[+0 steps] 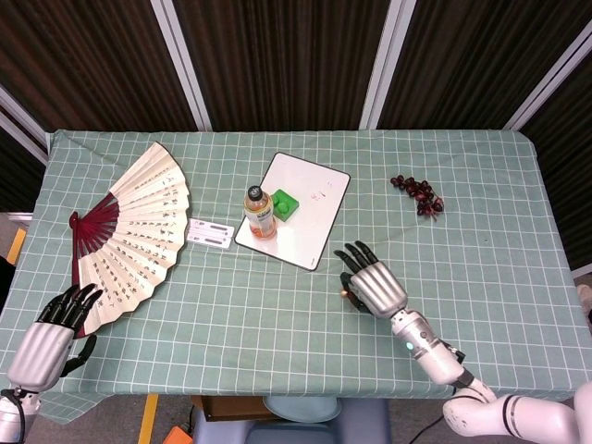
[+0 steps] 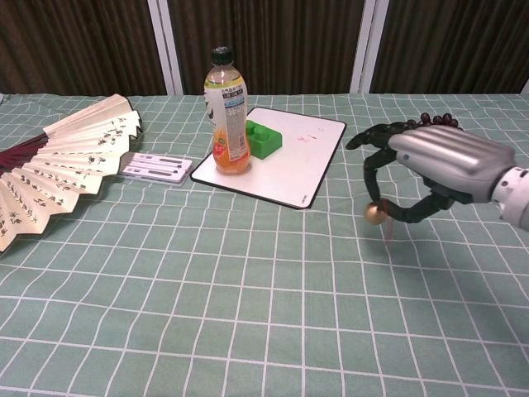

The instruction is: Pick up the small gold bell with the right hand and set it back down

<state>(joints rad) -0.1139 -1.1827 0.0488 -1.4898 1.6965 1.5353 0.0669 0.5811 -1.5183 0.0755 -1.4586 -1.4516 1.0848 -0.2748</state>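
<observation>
The small gold bell (image 2: 376,212) is pinched between the thumb and a finger of my right hand (image 2: 430,165), with a thin cord dangling under it. It seems to hang a little above the green checked cloth, right of the white board's near corner. In the head view the right hand (image 1: 375,285) covers most of the bell (image 1: 344,293), which shows only as a small glint at its left edge. My left hand (image 1: 51,333) lies at the table's near left corner, holding nothing, its fingers stretched towards the fan.
A white board (image 1: 310,222) carries a juice bottle (image 2: 226,112) and a green brick (image 2: 263,139). A paper fan (image 1: 129,231) lies spread at the left, with a white strip (image 1: 211,232) beside it. Dark grapes (image 1: 418,194) lie at the back right.
</observation>
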